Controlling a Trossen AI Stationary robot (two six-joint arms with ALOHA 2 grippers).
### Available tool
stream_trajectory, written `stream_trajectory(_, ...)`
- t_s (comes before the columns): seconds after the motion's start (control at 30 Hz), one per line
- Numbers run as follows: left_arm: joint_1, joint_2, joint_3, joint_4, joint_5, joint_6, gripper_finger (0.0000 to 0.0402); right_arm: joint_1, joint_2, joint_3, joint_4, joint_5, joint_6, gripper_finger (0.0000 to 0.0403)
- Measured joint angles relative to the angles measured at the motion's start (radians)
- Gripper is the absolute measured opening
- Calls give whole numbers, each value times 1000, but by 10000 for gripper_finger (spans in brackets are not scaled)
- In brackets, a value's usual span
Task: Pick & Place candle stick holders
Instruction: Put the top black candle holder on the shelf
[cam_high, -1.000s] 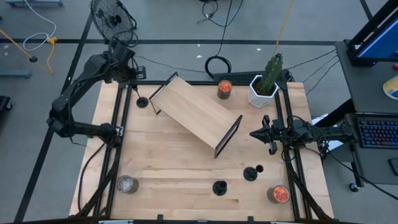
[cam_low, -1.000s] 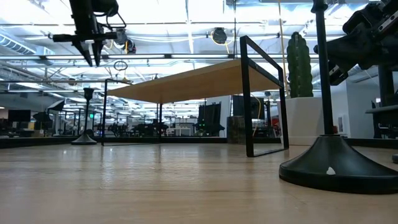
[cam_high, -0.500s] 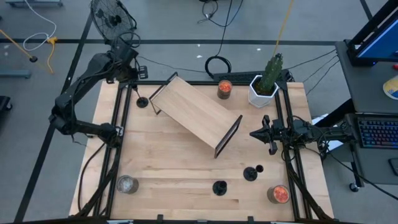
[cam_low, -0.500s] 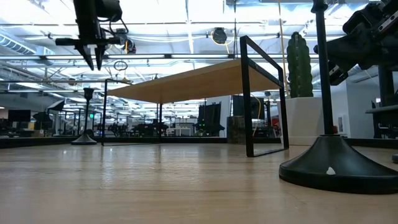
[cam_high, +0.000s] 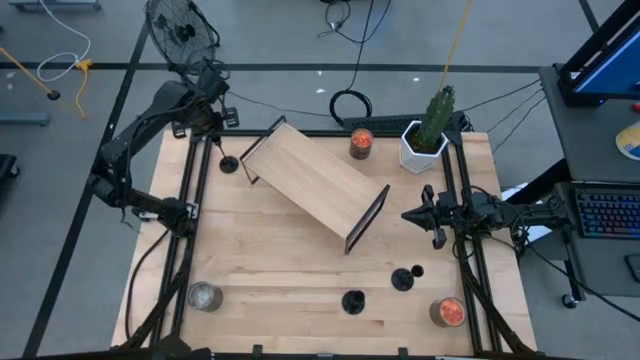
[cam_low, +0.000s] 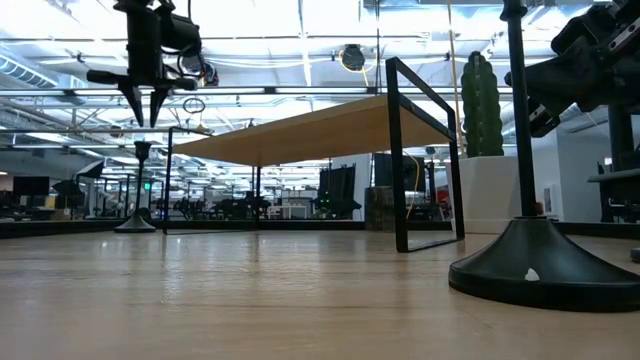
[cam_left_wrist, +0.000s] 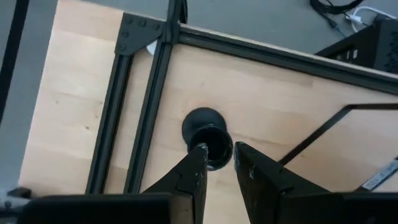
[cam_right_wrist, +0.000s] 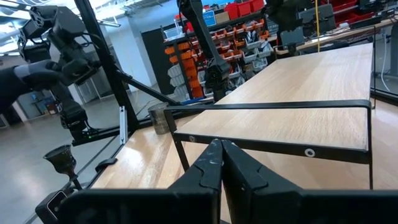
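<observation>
Fingers of the left gripper (cam_left_wrist: 217, 163) stand narrowly parted and hold nothing, poised directly above the small black candle stick holder with round base and cup top (cam_left_wrist: 207, 137) that sits at the table's far left corner, just beside the leg of the tilted light-wood shelf with a thin black metal frame (cam_high: 312, 184). The right gripper (cam_high: 428, 215) waits at the right edge of the table with its fingers pressed together, empty. Judging by this, the step in hand is the approach to the first pick: the next move calls for lowering the left gripper so the fingers straddle the thin stem, then closing. The gap looks tight for the cup top, so it may need widening first. The left wrist view shows how well the fingers line up over the holder, which the high view cannot resolve; the low view shows the gripper (cam_low: 140, 105) hanging clearly above the holder (cam_low: 141, 190), not touching. The high view shows the other black holders (cam_high: 353, 301) near the front edge, well apart from both arms.
</observation>
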Motion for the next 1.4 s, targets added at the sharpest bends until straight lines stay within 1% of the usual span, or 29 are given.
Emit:
stream_trajectory(0.2,-1,0,0,-27,26,-69,88,0,0,0,0,0,-4,0)
stream_trajectory(0.3,-1,0,0,-18,53,-72,88,0,0,0,0,0,-4,0)
stream_trajectory(0.5,-23,0,0,-17,68,-65,88,0,0,0,0,0,-4,0)
stream_trajectory(0.7,-51,0,0,-16,68,-7,88,0,0,0,0,0,-4,0)
stream_trajectory(0.93,-57,0,0,-16,58,79,88,0,0,0,0,0,-4,0)
stream_trajectory(1.4,-57,0,0,-15,48,117,89,0,0,0,0,0,-4,0)
